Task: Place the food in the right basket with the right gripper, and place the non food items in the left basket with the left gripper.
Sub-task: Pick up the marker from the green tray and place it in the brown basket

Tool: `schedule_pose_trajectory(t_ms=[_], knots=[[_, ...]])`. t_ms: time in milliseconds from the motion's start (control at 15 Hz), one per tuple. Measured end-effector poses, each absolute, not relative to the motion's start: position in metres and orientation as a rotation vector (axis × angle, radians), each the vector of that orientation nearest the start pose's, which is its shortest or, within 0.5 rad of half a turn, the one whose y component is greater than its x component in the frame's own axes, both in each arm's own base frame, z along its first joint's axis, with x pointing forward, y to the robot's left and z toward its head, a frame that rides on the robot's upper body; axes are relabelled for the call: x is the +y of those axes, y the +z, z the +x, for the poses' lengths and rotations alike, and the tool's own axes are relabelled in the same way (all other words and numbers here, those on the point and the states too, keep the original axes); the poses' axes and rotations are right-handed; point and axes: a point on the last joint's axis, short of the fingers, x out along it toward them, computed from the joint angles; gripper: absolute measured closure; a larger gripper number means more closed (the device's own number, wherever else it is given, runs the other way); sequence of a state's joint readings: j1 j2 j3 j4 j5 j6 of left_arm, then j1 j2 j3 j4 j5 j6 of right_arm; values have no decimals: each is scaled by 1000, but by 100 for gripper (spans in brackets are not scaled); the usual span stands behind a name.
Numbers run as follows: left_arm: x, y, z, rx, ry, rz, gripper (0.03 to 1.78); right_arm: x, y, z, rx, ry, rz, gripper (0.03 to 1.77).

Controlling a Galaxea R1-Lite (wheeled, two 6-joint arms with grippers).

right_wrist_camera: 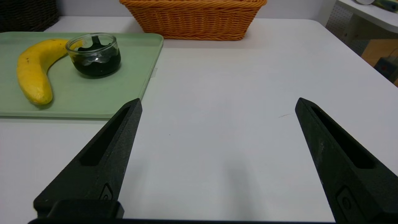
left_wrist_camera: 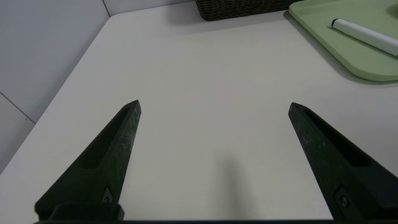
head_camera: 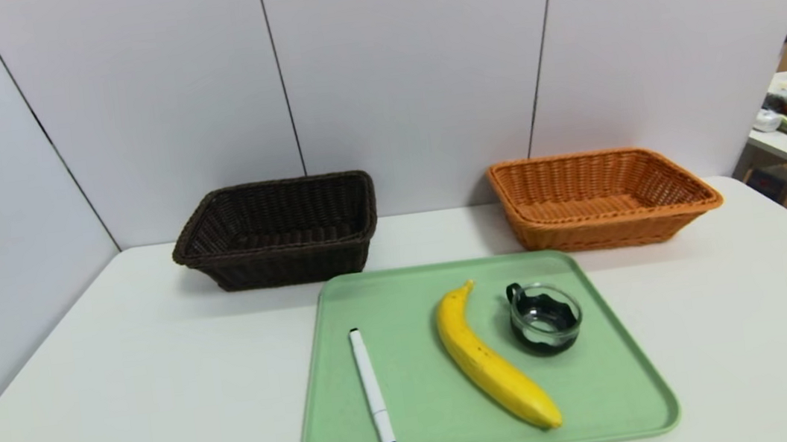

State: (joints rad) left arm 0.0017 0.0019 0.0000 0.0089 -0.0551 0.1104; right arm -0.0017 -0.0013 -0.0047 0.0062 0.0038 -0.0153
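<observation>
Nothing sorted yet; both baskets look empty, all three items on the green tray (head_camera: 402,287) at bench (head_camera: 119,375) centre. Pen (head_camera: 371,390) lies on the tray's left part, long axis running roughly near-to-far, dark tip at the near end; banana (head_camera: 493,362) lies mid-tray on a diagonal, stem tip far and toward the left, blunt end near and toward the right; glass cup (head_camera: 545,316) w/ black lower part and handle stands just beside the banana on its right, apart from it as far as head view shows. Dark basket (head_camera: 278,228) far-left, orange basket (head_camera: 597,196) far-right, both behind the tray. Neither arm shows in head view; wrist views only. Left gripper (left_wrist_camera: 214,105) hovers low over bare bench left of the tray, jaws wide, holding nothing; pen sits ahead and off toward the tray side, well apart from the jaws. Right gripper (right_wrist_camera: 217,104) hovers over bare bench right of the tray, jaws wide, empty; banana and cup lie ahead and off toward the tray side, orange basket straight beyond. Key relation: banana is the only food, nearer the R arm; jaws likely need to close across its short width, i.e. turned square to the diagonal, approx mid-body. Cup close by on the R side = risk of a knock on approach. Pen and cup fall to L arm.
</observation>
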Motion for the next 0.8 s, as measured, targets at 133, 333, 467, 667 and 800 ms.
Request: schedule_pose_trajectory(t_ms=[133, 333, 467, 667, 800], knots=[[-1, 75, -23, 7, -54, 116, 12, 0, 76, -23, -4, -1, -14, 10], [-1, 75, -23, 8, -54, 118, 12, 0, 76, -23, -8, -1, -13, 10], [-1, 75, -23, 7, -57, 117, 12, 0, 76, -23, -8, -2, -8, 10], [-1, 75, -23, 7, -57, 107, 12, 0, 76, -23, -6, -2, -9, 10], [-1, 75, -23, 6, -57, 107, 12, 0, 76, -23, -7, -2, -5, 10]])
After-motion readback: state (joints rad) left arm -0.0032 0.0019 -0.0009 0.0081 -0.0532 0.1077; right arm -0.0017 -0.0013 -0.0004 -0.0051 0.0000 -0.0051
